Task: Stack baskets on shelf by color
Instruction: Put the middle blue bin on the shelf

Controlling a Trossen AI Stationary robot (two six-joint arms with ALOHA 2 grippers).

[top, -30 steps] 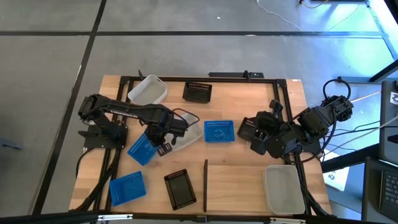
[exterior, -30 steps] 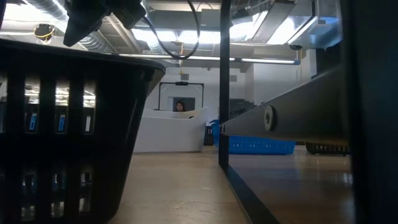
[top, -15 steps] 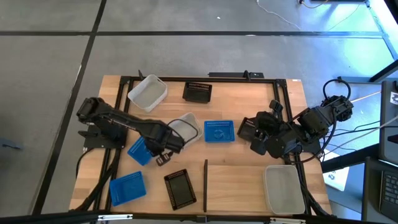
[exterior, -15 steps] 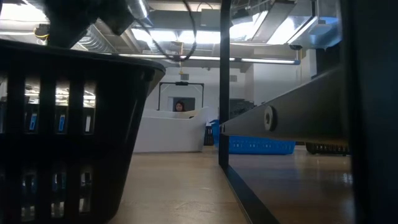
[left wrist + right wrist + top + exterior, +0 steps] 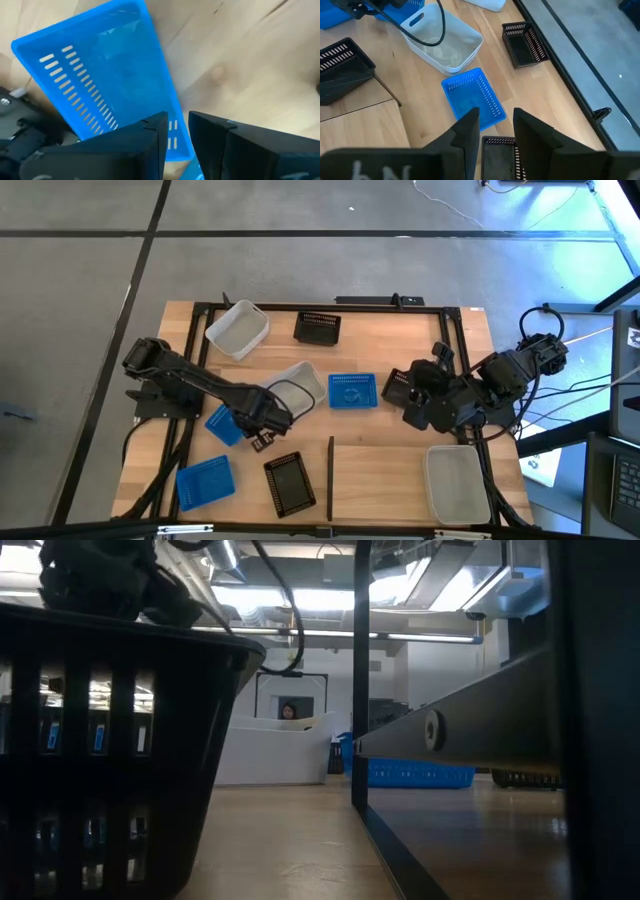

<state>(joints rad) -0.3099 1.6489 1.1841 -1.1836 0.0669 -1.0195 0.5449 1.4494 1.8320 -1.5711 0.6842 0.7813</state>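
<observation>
The left gripper [image 5: 262,438] is low over the worktop, a little left of the middle, with its fingers [image 5: 150,145] a small gap apart and nothing between them; in the left wrist view a blue basket [image 5: 100,75] lies just beyond the fingertips. In the high view this basket [image 5: 222,423] is tilted and lies partly under the arm. A white basket [image 5: 300,385] lies just beside the gripper, toward the far edge, and a cable runs over it. The right gripper [image 5: 412,406] waits near the right edge, its fingers [image 5: 467,132] apart and empty, above a black basket [image 5: 396,388]. Between the two arms lies a second blue basket [image 5: 352,391]. Toward the far edge are another white basket [image 5: 237,328] and another black basket [image 5: 319,328]. Near the front edge lie a third blue basket [image 5: 204,481] and a third black basket [image 5: 289,483]. The shelf [image 5: 400,480] occupies the front right corner, its black bar [image 5: 330,477] on the left side, and one white basket [image 5: 456,482] stands on its right end.
</observation>
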